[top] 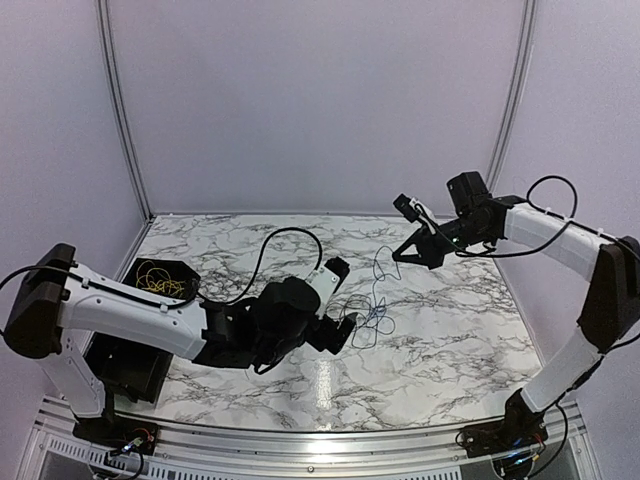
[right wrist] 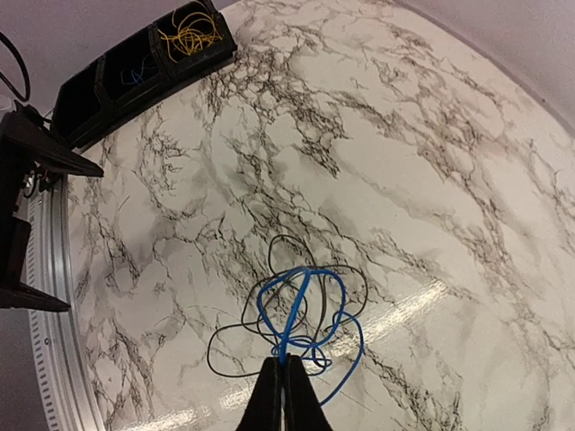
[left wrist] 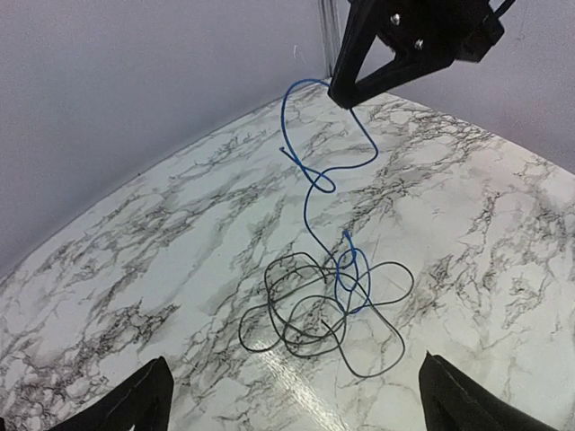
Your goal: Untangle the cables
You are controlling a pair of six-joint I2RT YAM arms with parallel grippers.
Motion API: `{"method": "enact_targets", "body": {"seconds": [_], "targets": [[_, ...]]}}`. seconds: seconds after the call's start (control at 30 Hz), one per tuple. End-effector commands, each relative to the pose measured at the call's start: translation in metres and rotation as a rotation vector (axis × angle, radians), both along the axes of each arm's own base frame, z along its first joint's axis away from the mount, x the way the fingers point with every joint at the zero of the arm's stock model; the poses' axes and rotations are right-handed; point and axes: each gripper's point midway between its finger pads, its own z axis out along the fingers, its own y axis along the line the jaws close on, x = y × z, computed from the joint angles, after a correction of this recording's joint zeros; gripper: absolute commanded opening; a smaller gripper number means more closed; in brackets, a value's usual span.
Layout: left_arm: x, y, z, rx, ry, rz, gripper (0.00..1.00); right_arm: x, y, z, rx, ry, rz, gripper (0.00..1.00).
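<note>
A blue cable [top: 376,300] hangs from my right gripper [top: 397,256], which is shut on its upper end and raised above the marble table. The cable's lower end still loops through a black cable [top: 362,335] lying in loose loops on the table. In the right wrist view the shut fingers [right wrist: 269,400] pinch the blue cable [right wrist: 295,315] above the black loops [right wrist: 209,356]. My left gripper [top: 343,331] is open and empty, raised, just left of the tangle. In its view the black loops [left wrist: 268,292] lie between and beyond its fingers [left wrist: 135,400], with the blue strand [left wrist: 305,220] rising to the right gripper [left wrist: 343,94].
A black compartment bin [top: 150,345] stands at the table's left edge with yellow cables [top: 160,280] in its far compartment. It also shows in the right wrist view [right wrist: 99,85], with the yellow cables [right wrist: 190,31] and some blue wire [right wrist: 132,77] in it.
</note>
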Motion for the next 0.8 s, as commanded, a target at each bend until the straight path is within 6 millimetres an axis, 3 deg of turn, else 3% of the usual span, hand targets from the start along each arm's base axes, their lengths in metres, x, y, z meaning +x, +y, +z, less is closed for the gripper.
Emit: {"method": "enact_targets", "body": {"seconds": [0.0,0.13,0.2,0.27,0.4,0.53,0.67,0.73,0.77], "targets": [[-0.001,-0.013,0.020,0.017,-0.164,0.033,0.99,-0.013,0.002,0.059,0.017,-0.143,0.043,0.00],[-0.010,-0.010,0.047,-0.344,-0.131,0.025,0.99,-0.024,0.001,0.095,0.038,-0.206,0.049,0.00],[-0.015,-0.019,0.057,-0.377,-0.154,-0.032,0.99,-0.031,0.001,0.109,0.051,-0.237,0.051,0.00],[-0.021,-0.032,0.067,-0.387,-0.177,-0.101,0.92,-0.035,0.002,0.116,0.060,-0.254,0.051,0.00],[-0.020,-0.048,0.087,-0.452,-0.191,-0.128,0.88,-0.039,0.005,0.117,0.064,-0.253,0.051,0.00],[-0.001,-0.051,0.104,-0.541,-0.196,-0.007,0.82,-0.043,0.011,0.111,0.076,-0.218,0.064,0.00],[0.019,-0.054,0.109,-0.590,-0.195,0.125,0.75,-0.051,0.017,0.118,0.121,-0.201,0.096,0.00],[0.030,-0.052,0.109,-0.620,-0.185,0.176,0.67,-0.055,0.019,0.123,0.143,-0.198,0.107,0.00],[0.037,-0.049,0.108,-0.632,-0.182,0.206,0.58,-0.057,0.020,0.124,0.147,-0.198,0.111,0.00]]}}
